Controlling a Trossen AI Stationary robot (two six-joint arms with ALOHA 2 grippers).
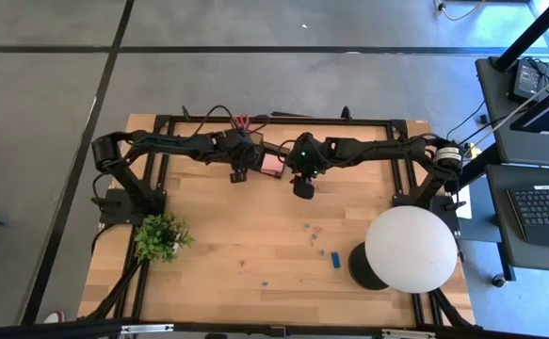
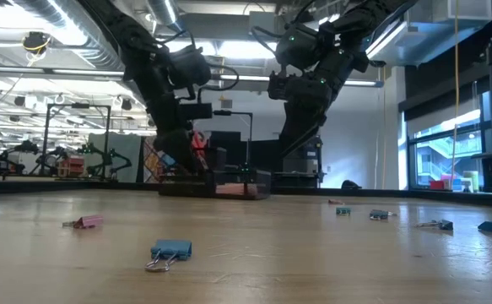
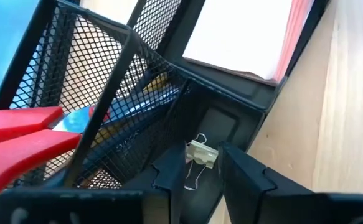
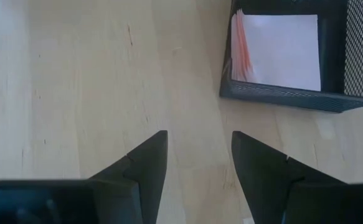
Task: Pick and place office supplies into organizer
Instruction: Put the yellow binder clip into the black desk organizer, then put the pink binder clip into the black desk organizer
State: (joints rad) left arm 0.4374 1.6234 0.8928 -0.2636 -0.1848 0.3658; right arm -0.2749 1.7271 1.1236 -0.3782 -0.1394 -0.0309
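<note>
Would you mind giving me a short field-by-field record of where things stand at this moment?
organizer: far side of the table, between both arms
in organizer: sticky-note pad, red-handled scissors
left end effector: over the organizer, fingers apart, small binder clip between them
right end effector: open, empty, above bare wood beside the organizer
still loose: blue binder clip, other small clips
</note>
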